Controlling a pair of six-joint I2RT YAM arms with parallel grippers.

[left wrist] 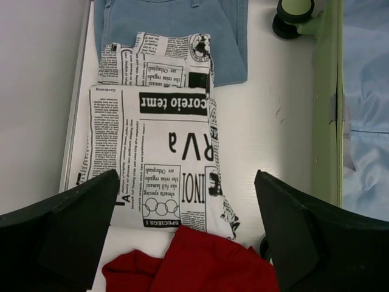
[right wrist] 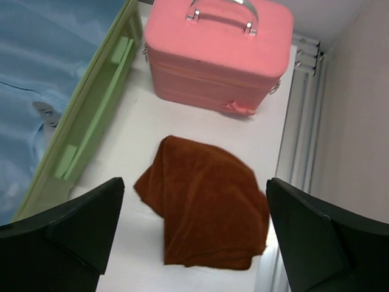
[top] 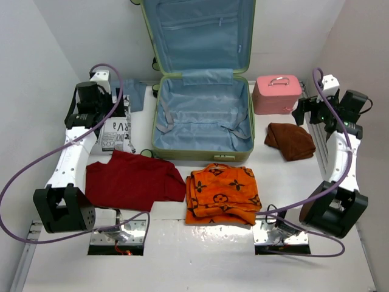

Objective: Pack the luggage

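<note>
At the back middle of the white table (top: 200, 261), the large light green hard-shell suitcase (top: 203, 115) lies open. Its lid leans up against the rear wall, and its light blue fabric lining is bare apart from its own straps. Nothing is packed in it, so I judge the task to be at its first step: picking an item to load.

The left gripper (left wrist: 186, 176) hangs above the table's left side with its jaws spread wide and holding nothing. Below it lies a folded black-and-white newspaper-print cloth (left wrist: 152, 152). A light blue denim garment (left wrist: 170, 36) lies just beyond that, and the edge of a red garment (left wrist: 194, 261) lies at the near side. The suitcase's green wall is off to the right in that view.

The right gripper (right wrist: 196, 180) is also wide open and empty. It hovers over a crumpled dark brown towel (right wrist: 206, 207) that lies between the suitcase wall and the table's right rail. A small pink boxy case with a metal handle (right wrist: 219, 45) stands just behind the towel. A folded orange cloth with dark motifs (top: 222, 191) lies in front of the suitcase, beside the red garment.

The next move probably calls for the right arm to reach over to the pink case and close its jaws on the handle. It would then lift the case clear of the suitcase's raised wall and carry it inward over the lining. The case looks the easier grab, since its handle stands up, while the flat printed cloth would need a pinch at an edge.
</note>
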